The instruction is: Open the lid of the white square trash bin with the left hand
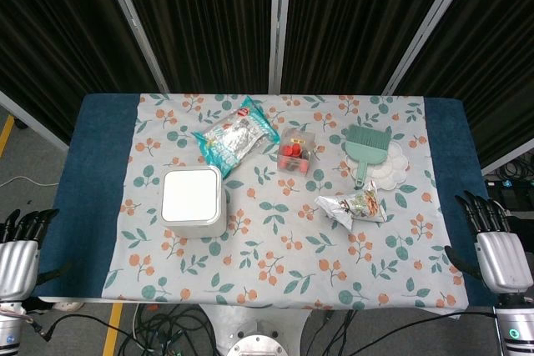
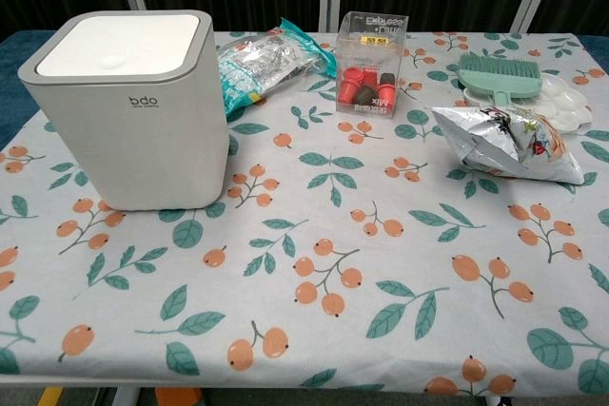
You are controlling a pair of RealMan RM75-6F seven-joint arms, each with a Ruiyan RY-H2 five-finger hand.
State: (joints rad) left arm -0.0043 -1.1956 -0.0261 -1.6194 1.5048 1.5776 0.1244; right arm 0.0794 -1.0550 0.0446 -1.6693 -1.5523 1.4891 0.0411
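The white square trash bin (image 1: 193,201) stands on the left half of the table, and its flat lid (image 2: 122,46) lies closed and level on top. My left hand (image 1: 18,258) hangs off the table's left front corner with its fingers spread and nothing in it, well apart from the bin. Off the right front corner sits my right hand (image 1: 496,248), also spread and holding nothing. Neither hand shows in the chest view.
Behind the bin lies a silver-and-teal snack bag (image 1: 236,141). A clear box of red items (image 1: 296,151), a teal brush on a white dish (image 1: 370,149) and a crumpled foil packet (image 1: 354,205) sit to the right. The floral cloth (image 1: 275,273) covers the table.
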